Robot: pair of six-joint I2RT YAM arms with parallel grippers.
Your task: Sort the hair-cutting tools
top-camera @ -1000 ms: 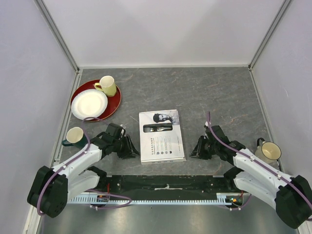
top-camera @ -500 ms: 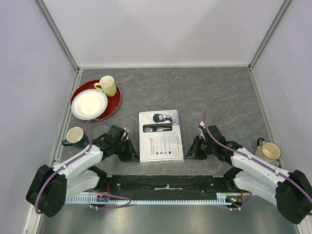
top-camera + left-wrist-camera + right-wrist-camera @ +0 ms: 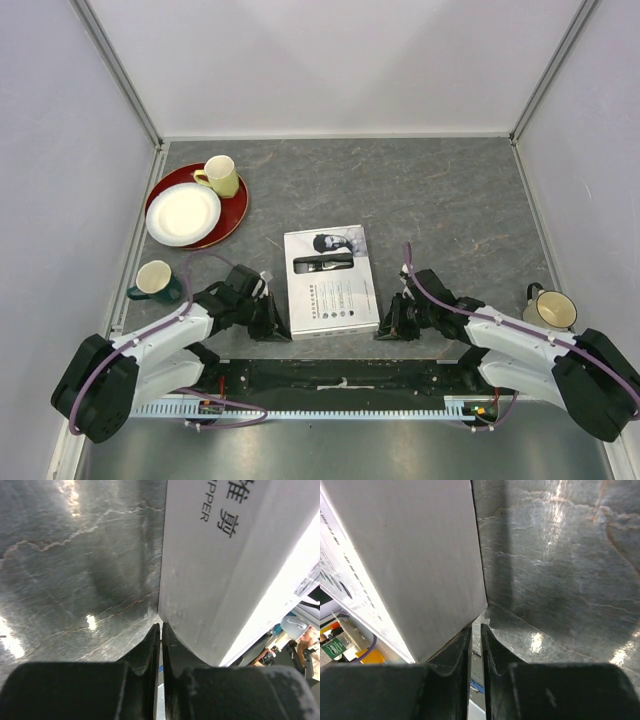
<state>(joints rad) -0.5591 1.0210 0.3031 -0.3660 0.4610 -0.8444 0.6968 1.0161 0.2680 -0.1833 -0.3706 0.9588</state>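
The hair-cutting tools are out of view; only a printed picture of a clipper shows on the lid of the closed white box lying flat mid-table. My left gripper is low at the box's near left corner, and in the left wrist view this gripper is shut, its tips touching the box at that corner. My right gripper is at the near right corner. Seen from the right wrist, the gripper is shut to a thin slit with nothing in it, against the box.
A red tray at the back left carries a white plate and a yellow mug. A green mug stands beside my left arm. A cream enamel mug stands by the right wall.
Both arms have slid inward to the box's near corners. The left gripper has closed; the right has stayed nearly closed.
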